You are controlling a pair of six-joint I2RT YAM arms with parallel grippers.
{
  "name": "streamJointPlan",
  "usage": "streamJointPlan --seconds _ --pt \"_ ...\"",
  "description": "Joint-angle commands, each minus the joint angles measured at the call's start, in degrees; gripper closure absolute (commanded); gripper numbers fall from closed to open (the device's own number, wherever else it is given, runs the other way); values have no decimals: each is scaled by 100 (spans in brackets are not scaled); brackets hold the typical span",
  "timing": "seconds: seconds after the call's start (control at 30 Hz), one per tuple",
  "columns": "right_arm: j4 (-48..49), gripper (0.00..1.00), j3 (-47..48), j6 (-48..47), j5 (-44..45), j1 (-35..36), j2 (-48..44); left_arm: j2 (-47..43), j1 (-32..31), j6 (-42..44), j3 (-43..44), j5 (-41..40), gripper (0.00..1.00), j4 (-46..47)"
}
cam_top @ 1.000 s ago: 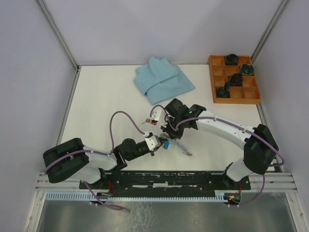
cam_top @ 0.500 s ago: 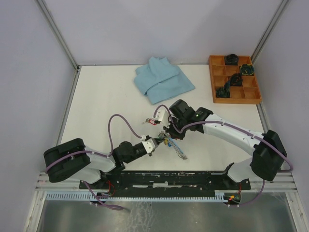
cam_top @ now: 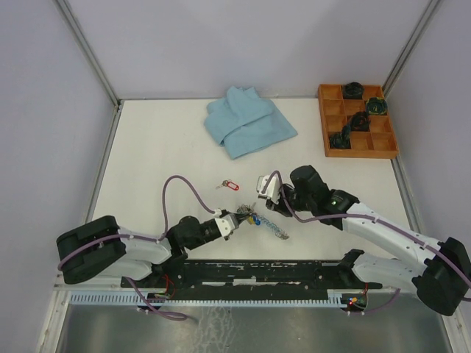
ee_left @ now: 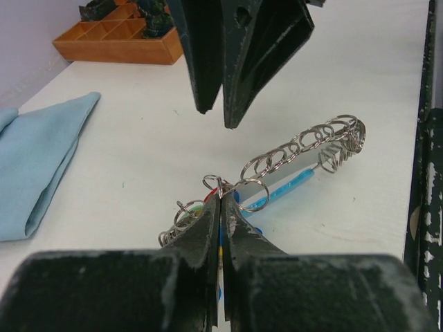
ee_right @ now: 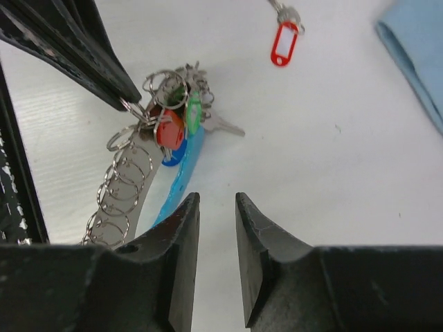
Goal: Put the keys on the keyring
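The keyring (cam_top: 274,229) is a grey chain of wire loops with a light-blue segment, held above the white table. My left gripper (cam_top: 241,218) is shut on a small ring at its near end (ee_left: 220,185). Keys with red (ee_right: 168,128), green (ee_right: 193,111) and blue tags bunch at that end. In the left wrist view the keyring (ee_left: 304,142) stretches away to the right. A loose key with a red tag (cam_top: 229,184) lies apart on the table, and shows in the right wrist view (ee_right: 284,41). My right gripper (ee_right: 217,198) is open and empty, hovering beside the keyring.
A folded light-blue cloth (cam_top: 246,121) lies at the back centre. An orange compartment tray (cam_top: 357,121) with dark items stands at the back right. The black base rail (cam_top: 257,272) runs along the near edge.
My right arm has drawn back to the right, away from the keyring, which uncovers the loose red-tag key. My left gripper keeps its hold and has barely moved.
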Motion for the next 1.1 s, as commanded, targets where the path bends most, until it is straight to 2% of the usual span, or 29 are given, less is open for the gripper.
streamJointPlan --seconds 0.0,0.1,0.23,0.43,0.6,1.07 --pt "1046 64 -107 -699 -1048 -181 -3 -497 69 447 62 393 97 -360" --pt "1015 63 -23 -1198 -1703 -376 230 -772 148 710 129 656 97 -883" --pt "828 58 63 -1801 -2449 -529 342 -1115 325 1056 59 1066 97 -1136" --pt "758 55 182 -2372 -3122 -528 541 -1427 728 1269 250 1845 97 -1953" --pt "553 52 478 -2795 -3578 -523 912 -1511 995 1324 329 2363 97 -2122" --pt "190 58 817 -3311 -3426 -81 1610 -1465 1168 1389 416 2706 97 -2222"
